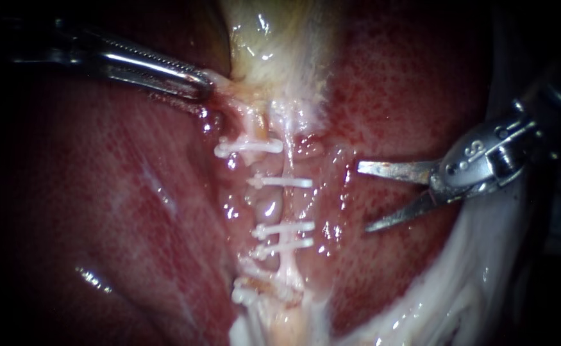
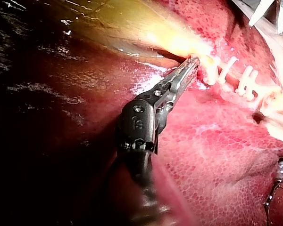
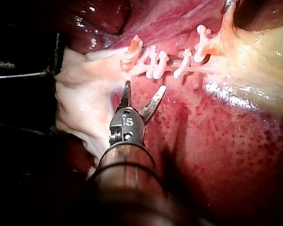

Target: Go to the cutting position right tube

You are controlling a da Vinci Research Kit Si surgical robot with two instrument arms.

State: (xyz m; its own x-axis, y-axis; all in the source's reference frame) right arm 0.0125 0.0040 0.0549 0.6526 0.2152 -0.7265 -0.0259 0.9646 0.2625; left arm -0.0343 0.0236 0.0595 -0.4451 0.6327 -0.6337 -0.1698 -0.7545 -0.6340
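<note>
Two tubes run down from the pale gallbladder (image 1: 274,38), crossed by several white clips (image 1: 248,147). The right tube (image 1: 288,205) is a thin white strand; the left tube (image 1: 267,206) is pinker and thicker. My right instrument (image 1: 365,197) comes in from the right with its two blades open, well to the right of the tubes and touching neither. In the right wrist view its blades (image 3: 144,96) gape just short of the clips (image 3: 155,63). My left instrument (image 1: 203,83) is shut on pale tissue at the gallbladder's neck, as its own view also shows (image 2: 191,63).
Red liver (image 1: 113,211) lies on both sides of the tubes. A band of white fatty tissue (image 1: 460,288) curves below and behind my right instrument. A bare stretch of right tube shows between the second and third clips (image 1: 283,227).
</note>
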